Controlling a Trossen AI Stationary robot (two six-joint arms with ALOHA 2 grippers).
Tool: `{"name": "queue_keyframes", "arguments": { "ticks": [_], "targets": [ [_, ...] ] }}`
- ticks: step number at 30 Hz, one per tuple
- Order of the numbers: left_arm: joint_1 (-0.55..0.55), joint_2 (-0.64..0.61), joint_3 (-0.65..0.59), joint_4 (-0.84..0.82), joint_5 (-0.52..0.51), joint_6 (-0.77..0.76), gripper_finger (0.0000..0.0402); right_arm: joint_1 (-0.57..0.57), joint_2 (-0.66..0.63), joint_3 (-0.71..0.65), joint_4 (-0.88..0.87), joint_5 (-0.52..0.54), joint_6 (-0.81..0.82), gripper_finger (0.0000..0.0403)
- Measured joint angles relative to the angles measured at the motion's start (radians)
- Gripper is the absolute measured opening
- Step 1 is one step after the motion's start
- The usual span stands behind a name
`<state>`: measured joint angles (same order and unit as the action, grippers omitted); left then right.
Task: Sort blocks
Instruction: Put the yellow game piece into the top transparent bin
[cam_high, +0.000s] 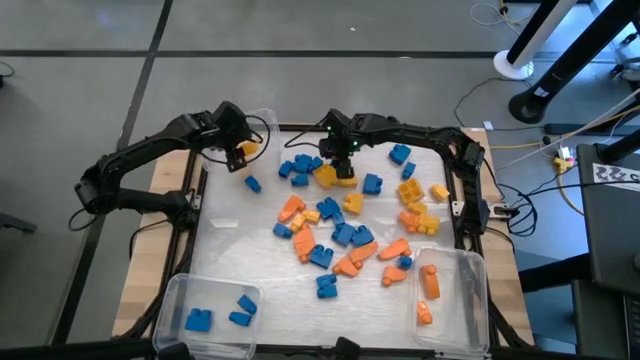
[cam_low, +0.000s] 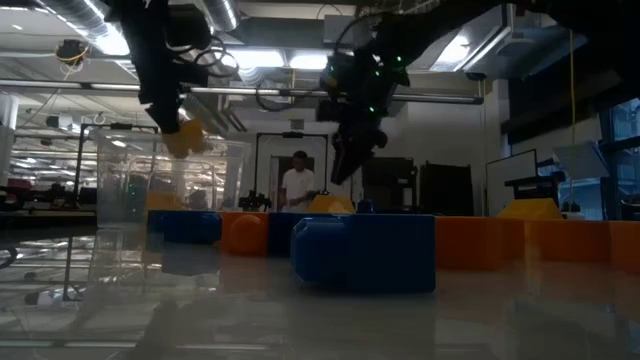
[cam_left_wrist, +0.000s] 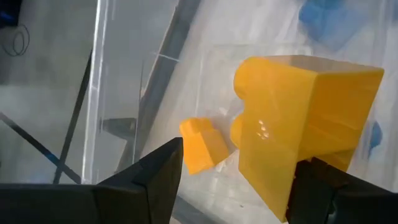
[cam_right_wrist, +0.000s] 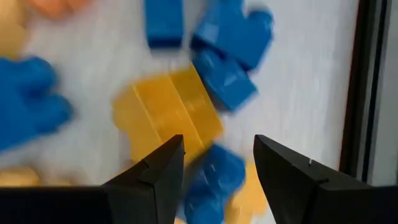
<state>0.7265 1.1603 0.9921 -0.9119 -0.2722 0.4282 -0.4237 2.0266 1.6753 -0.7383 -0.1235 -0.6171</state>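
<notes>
The left end effector (cam_high: 240, 150) grasps a yellow block (cam_left_wrist: 298, 130) above the clear bin (cam_high: 262, 122) at the desk's far left corner; it should release only once well inside the walls. The right end effector (cam_high: 340, 160) hangs released over the yellow block (cam_right_wrist: 168, 115) among the other blocks (cam_high: 345, 235) in the desk's middle.

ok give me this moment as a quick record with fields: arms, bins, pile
left gripper: holds a yellow block over the far-left clear bin, one yellow block already in it
right gripper: open above the pile, over a yellow block
near-left bin: blue blocks
near-right bin: orange blocks
pile: blue, orange and yellow mixed
</notes>
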Motion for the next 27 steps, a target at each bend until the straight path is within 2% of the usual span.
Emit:
{"name": "queue_keyframes", "arguments": {
  "ticks": [3,7,10,14,18,27],
  "targets": [
    [0.000,0.000,-0.013,0.035,0.000,-0.006,0.0218,0.033,0.000,0.037,0.030,0.017,-0.016,0.0193],
    [0.000,0.000,-0.021,0.064,-0.001,-0.002,0.0218,0.071,0.000,0.133,0.043,0.105,-0.019,0.0193],
    [0.000,0.000,-0.021,0.079,-0.001,-0.002,0.0218,0.094,-0.002,0.191,0.125,0.130,-0.019,0.0193],
    [0.000,0.000,-0.021,0.139,-0.001,-0.027,0.0218,0.115,-0.002,0.213,0.353,0.058,-0.019,0.0193],
    [0.000,0.000,-0.021,0.238,-0.001,-0.081,0.0218,0.119,0.002,0.213,0.500,-0.011,-0.017,0.0193],
    [-0.021,0.000,-0.021,0.312,0.037,-0.153,0.0218,0.116,0.038,0.212,0.603,-0.028,-0.016,0.0193]
  ]
}}
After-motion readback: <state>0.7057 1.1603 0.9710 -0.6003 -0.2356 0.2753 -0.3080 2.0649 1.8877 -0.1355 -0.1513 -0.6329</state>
